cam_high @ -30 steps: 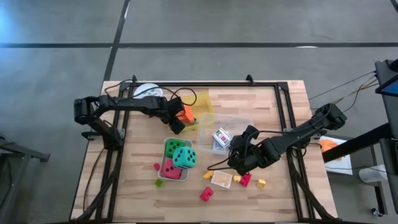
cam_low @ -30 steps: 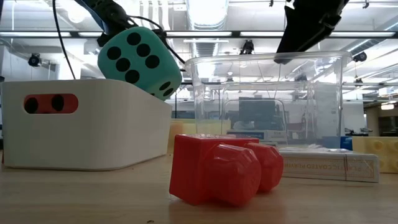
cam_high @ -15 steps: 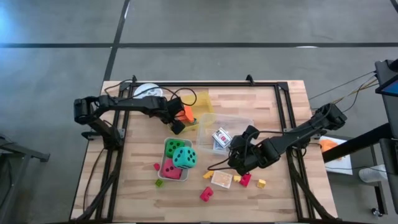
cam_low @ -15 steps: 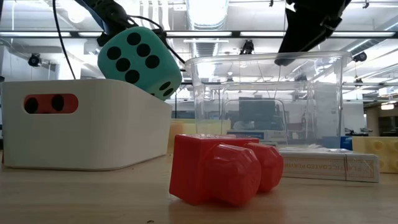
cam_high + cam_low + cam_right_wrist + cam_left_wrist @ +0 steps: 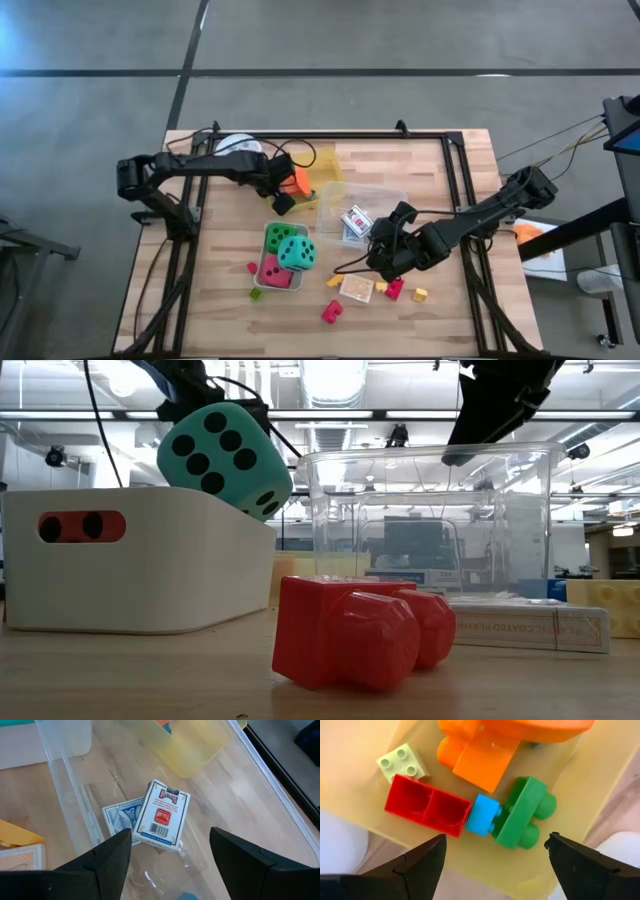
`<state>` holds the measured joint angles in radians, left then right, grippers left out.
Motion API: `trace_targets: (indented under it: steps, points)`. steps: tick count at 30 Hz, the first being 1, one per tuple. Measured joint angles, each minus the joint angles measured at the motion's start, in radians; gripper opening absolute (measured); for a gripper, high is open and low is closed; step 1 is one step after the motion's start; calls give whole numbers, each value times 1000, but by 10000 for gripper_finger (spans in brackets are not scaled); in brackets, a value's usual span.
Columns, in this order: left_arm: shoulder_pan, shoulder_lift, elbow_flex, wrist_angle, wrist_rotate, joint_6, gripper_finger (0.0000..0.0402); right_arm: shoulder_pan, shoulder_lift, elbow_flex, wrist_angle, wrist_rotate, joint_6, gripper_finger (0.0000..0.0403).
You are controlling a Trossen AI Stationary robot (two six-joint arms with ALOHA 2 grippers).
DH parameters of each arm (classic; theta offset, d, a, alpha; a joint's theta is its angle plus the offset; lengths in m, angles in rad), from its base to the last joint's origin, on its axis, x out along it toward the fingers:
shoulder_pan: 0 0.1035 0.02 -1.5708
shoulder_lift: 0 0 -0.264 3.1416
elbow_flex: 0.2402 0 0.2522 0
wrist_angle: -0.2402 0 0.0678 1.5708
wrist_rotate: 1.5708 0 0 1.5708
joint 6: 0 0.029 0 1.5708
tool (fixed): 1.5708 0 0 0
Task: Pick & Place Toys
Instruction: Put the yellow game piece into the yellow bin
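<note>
The yellow tray holds an orange block, a red block, a blue block, a green block and a pale green block. My left gripper hovers open just above them, at the tray's left side. My right gripper stands open over the clear box, above two card packs. Green, teal and red dice sit in a white bin. Loose blocks lie near the front.
A white round cup stands at the far left behind my left arm. A card pack and small red and yellow blocks lie under my right arm. Black rails run along the table's sides.
My left gripper has opened over the yellow tray. My right arm has kept still.
</note>
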<state>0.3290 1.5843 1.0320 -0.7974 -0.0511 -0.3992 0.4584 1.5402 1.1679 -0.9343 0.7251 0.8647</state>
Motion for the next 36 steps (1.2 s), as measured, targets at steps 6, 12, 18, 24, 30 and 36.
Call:
trace_targets:
  steps: [6, 12, 18, 24, 30, 36]
  points:
    - [-3, -66, 37, -119, -1, -10, 337, 0, 0, 11, -5, -1, 7, 263]
    - [-36, -200, 42, -170, -12, -76, 337, 0, -12, 83, -121, -2, 125, 263]
    - [-142, -307, 41, -205, -21, -182, 337, 36, -24, 142, -258, -52, 274, 263]
    - [-306, -327, 41, -213, -31, -228, 337, 126, -26, 151, -315, -255, 352, 263]
    - [-421, -327, 42, -216, -33, -285, 337, 262, -26, 152, -313, -398, 315, 263]
    - [-472, -327, 42, -251, -31, -359, 337, 388, 0, 147, -305, -416, 413, 263]
